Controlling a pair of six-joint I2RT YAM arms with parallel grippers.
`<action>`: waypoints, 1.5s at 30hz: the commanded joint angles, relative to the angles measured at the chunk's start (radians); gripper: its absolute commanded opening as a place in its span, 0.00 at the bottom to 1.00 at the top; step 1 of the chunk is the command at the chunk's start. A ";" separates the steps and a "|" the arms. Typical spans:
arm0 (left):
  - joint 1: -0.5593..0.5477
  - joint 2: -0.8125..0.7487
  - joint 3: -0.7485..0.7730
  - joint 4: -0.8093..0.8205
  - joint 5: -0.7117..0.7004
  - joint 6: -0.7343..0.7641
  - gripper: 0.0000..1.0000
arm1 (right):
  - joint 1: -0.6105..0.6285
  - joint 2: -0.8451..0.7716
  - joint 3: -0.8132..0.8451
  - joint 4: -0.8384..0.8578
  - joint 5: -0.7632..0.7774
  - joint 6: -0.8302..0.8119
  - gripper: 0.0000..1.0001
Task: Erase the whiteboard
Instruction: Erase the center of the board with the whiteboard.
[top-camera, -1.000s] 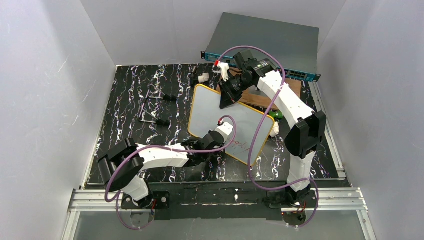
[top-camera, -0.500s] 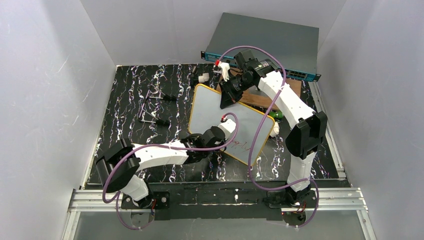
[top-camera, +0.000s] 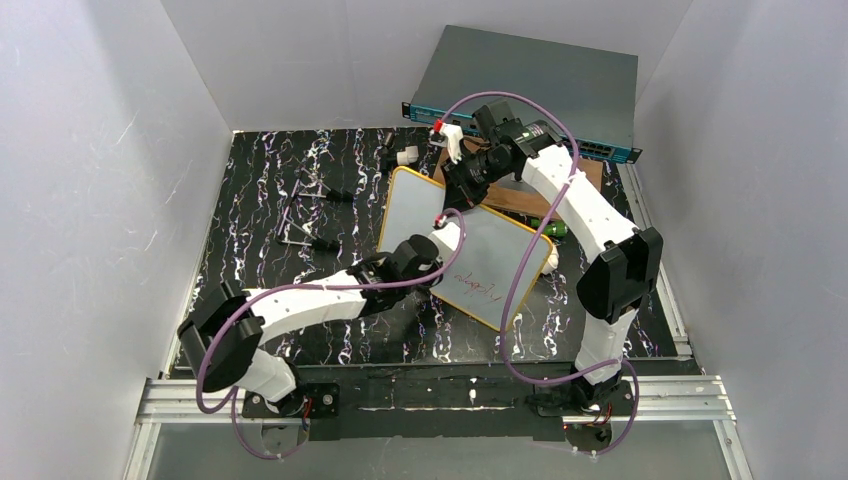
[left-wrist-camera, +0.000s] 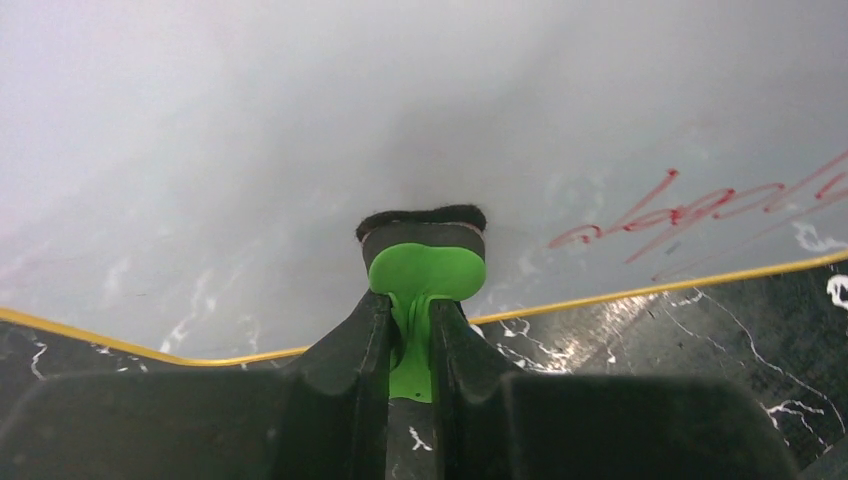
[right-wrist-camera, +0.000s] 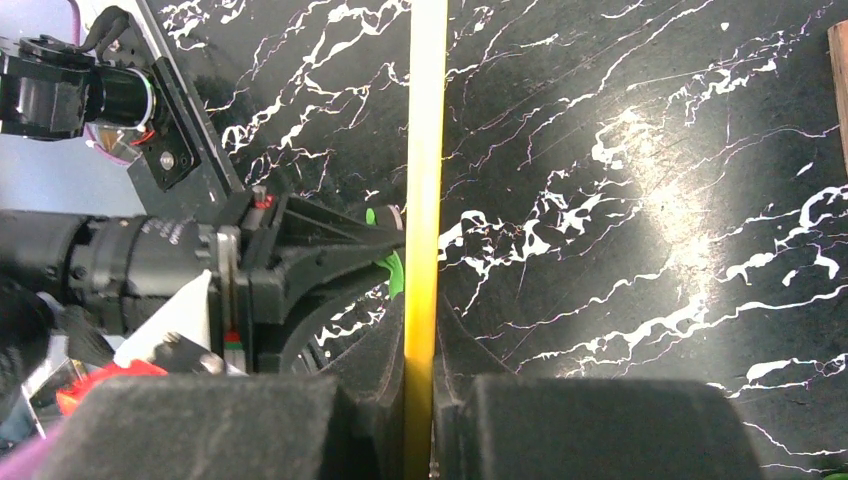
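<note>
Your right gripper (right-wrist-camera: 422, 335) is clamped on the yellow rim of the whiteboard (top-camera: 490, 245), which sits tilted on the black table (top-camera: 260, 200). Your left gripper (left-wrist-camera: 410, 325) pinches a green eraser (left-wrist-camera: 425, 250), its felt against the board beside the red writing (left-wrist-camera: 690, 205).

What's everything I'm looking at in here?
whiteboard: one, white, yellow rim, table centre
red writing: one scrawl, red, whiteboard's near end
eraser: one, green with black felt, against the whiteboard
wooden board: one, brown, behind the whiteboard
flat box: one, grey, teal front, far edge
metal tools: count unclear, silvery, left of whiteboard
table: one, black marbled, under everything
left gripper: one, black, shut on the eraser
right gripper: one, black, shut on the whiteboard's rim
</note>
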 joint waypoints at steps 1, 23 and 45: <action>0.076 -0.080 0.009 0.119 -0.094 -0.031 0.00 | 0.056 -0.031 -0.023 -0.089 -0.241 -0.001 0.01; -0.053 -0.075 -0.202 0.306 0.157 -0.031 0.00 | 0.058 -0.005 -0.020 -0.101 -0.243 -0.028 0.01; -0.048 -0.118 -0.327 0.418 0.191 -0.157 0.00 | 0.047 -0.014 -0.023 -0.020 -0.233 0.094 0.01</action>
